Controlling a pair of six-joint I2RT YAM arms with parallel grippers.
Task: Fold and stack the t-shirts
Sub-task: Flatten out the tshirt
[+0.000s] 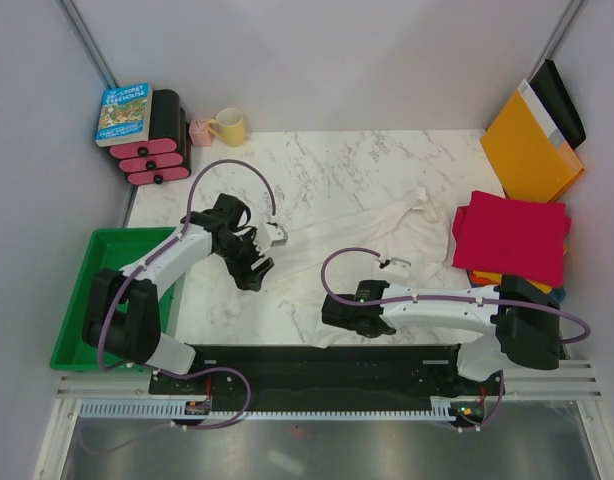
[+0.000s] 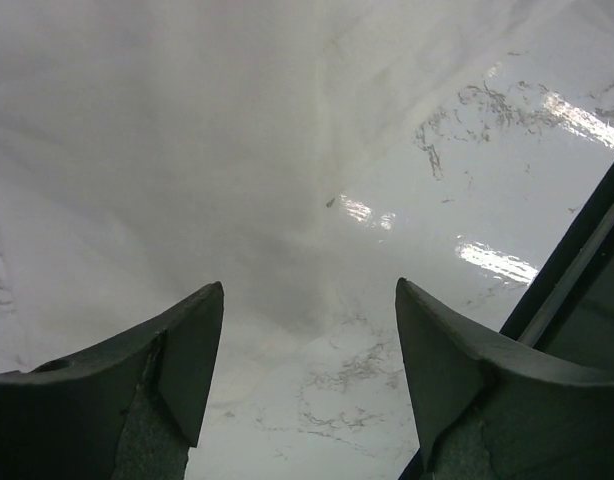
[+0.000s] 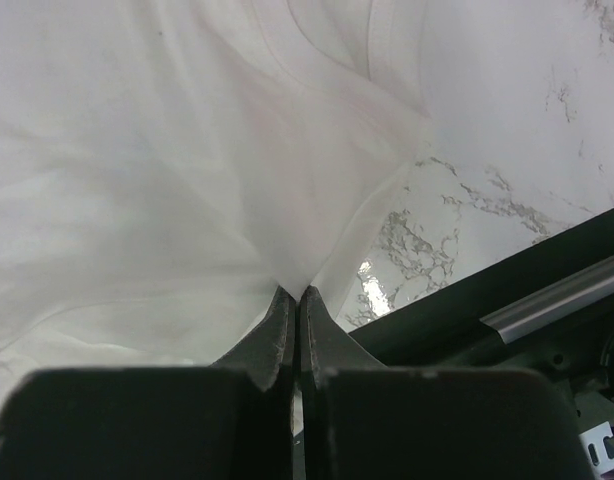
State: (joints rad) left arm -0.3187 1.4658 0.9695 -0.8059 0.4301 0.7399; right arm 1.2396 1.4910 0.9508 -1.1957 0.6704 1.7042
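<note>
Top view first: closest in is the black base rail at 6 o'clock, with both arms bolted to it. The white t-shirt lies wrinkled across the middle of the marble table. The left gripper is over the shirt's 9 o'clock end, and the right gripper is at its near edge, around 6 o'clock. Over at 3 o'clock a folded red shirt sits on top of an orange shirt and a dark blue shirt. There's a green tray at 8 o'clock and a yellow mug at 11.

Left wrist view: the left gripper has its fingers spread wide with nothing in them. The white t-shirt fills the 11 o'clock side, with bare table toward 5.

Right wrist view: the right gripper is pinched tight on a fold of the white t-shirt, and the table shows at 3 o'clock.
</note>
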